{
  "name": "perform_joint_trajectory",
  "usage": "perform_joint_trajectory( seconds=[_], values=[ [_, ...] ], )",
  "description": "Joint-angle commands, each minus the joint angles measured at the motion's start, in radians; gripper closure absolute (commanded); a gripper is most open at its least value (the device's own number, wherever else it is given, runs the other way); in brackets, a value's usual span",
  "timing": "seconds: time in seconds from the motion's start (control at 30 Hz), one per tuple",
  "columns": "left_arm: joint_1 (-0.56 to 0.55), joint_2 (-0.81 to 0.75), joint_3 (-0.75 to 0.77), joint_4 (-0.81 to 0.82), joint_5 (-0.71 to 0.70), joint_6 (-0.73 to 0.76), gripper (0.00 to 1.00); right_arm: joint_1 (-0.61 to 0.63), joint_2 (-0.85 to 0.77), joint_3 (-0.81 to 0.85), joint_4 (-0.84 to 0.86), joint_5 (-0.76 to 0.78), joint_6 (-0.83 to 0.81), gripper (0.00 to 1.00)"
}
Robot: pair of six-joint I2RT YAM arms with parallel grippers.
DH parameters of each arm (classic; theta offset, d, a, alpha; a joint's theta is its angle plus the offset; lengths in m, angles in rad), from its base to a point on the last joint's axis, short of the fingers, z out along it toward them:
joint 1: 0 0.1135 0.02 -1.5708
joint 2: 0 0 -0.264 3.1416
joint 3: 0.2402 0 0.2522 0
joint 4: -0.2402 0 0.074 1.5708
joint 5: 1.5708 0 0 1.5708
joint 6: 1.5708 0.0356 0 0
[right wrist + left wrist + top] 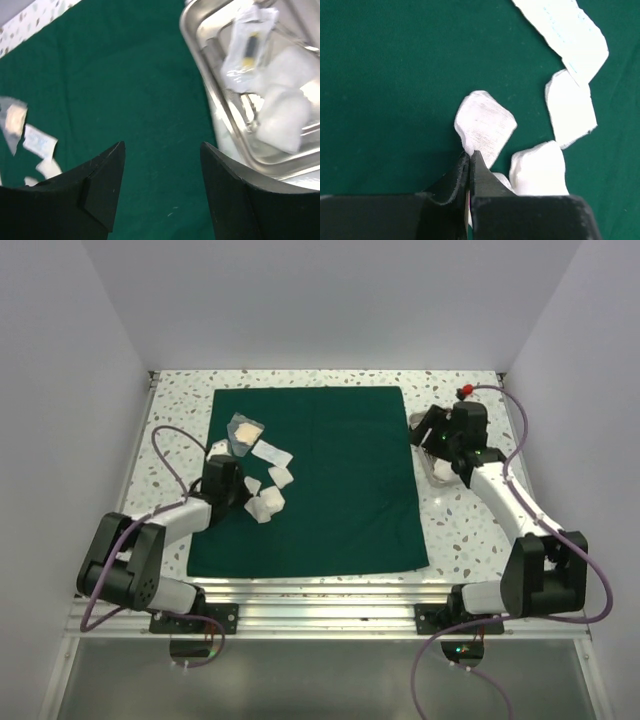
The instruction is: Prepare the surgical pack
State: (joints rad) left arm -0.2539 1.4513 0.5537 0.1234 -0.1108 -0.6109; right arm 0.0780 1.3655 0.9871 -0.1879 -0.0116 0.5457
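**Drape spread flat; left pinching gauze, right open**

Top view: the dark green drape (pixel 330 490) lay flat as a big square on the speckled table (pixel 465 530), w/ faint creases. White gauze packets (pixel 272 453) were scattered on its left part. The left gripper (pixel 245 497) sat among them. The right gripper (pixel 425 435) hung just off the drape's far right corner.

Left wrist: fingers (pixel 485 180) were pressed together, nipping the edge of a gauze piece (pixel 485 127) above the green cloth.

Right wrist: fingers (pixel 105 175) were wide apart w/ nothing between them, over the drape's edge beside a steel tray (pixel 192 55). View was blurred, no writing legible.
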Motion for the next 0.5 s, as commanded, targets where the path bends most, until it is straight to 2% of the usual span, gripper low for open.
perform_joint_trajectory(
  seconds=[0.0,0.13,0.23,0.3,0.47],
  values=[
    [-0.025,-0.107,0.018,-0.011,-0.082,0.002,1.00,0.071,0.010,0.050,0.027,-0.132,-0.029,0.35],
    [-0.030,-0.261,-0.009,0.012,-0.092,-0.010,1.00,0.211,0.079,0.051,0.126,-0.246,-0.036,0.28],
    [-0.028,-0.392,-0.021,0.044,-0.046,-0.019,1.00,0.288,0.153,0.059,0.221,-0.339,-0.027,0.24],
    [-0.030,-0.416,-0.017,0.053,0.025,-0.026,1.00,0.339,0.214,0.071,0.304,-0.434,-0.003,0.17],
    [-0.030,-0.448,-0.005,0.082,0.104,-0.035,1.00,0.417,0.316,0.094,0.504,-0.540,0.117,0.14]
  ],
)
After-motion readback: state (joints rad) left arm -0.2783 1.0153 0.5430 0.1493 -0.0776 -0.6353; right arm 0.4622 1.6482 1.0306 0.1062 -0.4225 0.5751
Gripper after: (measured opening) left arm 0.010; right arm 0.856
